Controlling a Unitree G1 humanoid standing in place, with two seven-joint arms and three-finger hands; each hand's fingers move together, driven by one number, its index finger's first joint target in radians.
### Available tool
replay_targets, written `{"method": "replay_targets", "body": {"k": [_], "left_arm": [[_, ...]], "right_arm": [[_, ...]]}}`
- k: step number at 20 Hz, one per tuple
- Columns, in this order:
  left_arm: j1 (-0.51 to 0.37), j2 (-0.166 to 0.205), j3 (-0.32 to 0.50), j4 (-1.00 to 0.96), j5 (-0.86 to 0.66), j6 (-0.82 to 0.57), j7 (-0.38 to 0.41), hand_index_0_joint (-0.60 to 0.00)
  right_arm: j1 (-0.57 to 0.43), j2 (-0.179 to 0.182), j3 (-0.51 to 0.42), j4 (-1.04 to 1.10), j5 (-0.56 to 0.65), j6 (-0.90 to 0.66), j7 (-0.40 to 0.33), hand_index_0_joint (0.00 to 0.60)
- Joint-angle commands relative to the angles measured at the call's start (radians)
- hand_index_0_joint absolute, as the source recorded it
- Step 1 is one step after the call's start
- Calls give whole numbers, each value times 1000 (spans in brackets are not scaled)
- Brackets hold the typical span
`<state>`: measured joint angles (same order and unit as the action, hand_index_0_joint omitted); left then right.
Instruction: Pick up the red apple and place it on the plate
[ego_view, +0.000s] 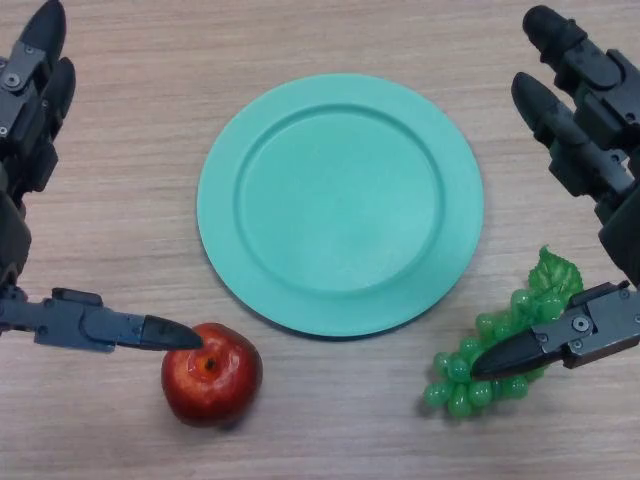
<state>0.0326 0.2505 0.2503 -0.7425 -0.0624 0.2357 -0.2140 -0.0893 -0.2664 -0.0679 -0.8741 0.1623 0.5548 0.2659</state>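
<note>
A red apple (213, 378) sits on the wooden table near the front left, just below the rim of a round teal plate (340, 205) that lies bare in the middle. My left hand (30, 110) is at the left edge, fingers straight and pointing away; its thumb (120, 328) reaches right and its tip hovers above the apple's top left side. My right hand (585, 110) is at the right edge, fingers straight too, with its thumb (560, 340) lying over a bunch of green grapes. Neither hand holds anything.
A bunch of green grapes (500, 355) with a leaf lies at the front right, just off the plate's rim. The wooden table (130, 200) extends all round the plate.
</note>
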Motion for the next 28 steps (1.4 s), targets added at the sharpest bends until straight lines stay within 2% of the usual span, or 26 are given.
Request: {"method": "replay_targets", "body": {"k": [1, 7, 9, 12, 15, 17, 18, 20, 24, 26, 28], "left_arm": [[-27, 37, 74, -54, -35, -72, 5, 0], [-33, 47, 99, -52, -53, -73, -7, 0], [-11, 34, 95, -56, -44, -102, -9, 0], [46, -5, 52, -92, 4, -115, -9, 0], [164, -50, -14, -104, 44, -199, -26, 0], [267, -58, -95, -41, 71, -356, 26, 0], [310, -59, -151, 9, 108, -466, 87, 0], [355, -60, -230, 99, 210, -580, 170, 0], [357, -60, -287, 296, 340, -741, 369, 0], [342, -60, -289, 366, 348, -781, 409, 0], [326, -60, -297, 428, 352, -761, 418, 0]], "right_arm": [[-30, -22, -44, -41, -6, -138, 6, 0], [-41, -16, -17, -41, -38, -139, 12, 0], [-38, -14, -22, -42, -29, -142, 12, 0], [-42, -19, -33, -54, -14, -124, 7, 0], [-42, -25, -44, -46, -12, -131, 10, 0], [-29, -21, -30, -46, -27, -143, 13, 0], [-28, -17, -26, -50, -27, -136, 11, 0], [-31, -13, -19, -53, -30, -125, 1, 0], [-30, -7, 0, -61, -42, -118, -5, 0], [-26, -6, -10, -68, -34, -117, 0, 0], [-26, -7, -15, -72, -29, -117, -4, 0]]}}
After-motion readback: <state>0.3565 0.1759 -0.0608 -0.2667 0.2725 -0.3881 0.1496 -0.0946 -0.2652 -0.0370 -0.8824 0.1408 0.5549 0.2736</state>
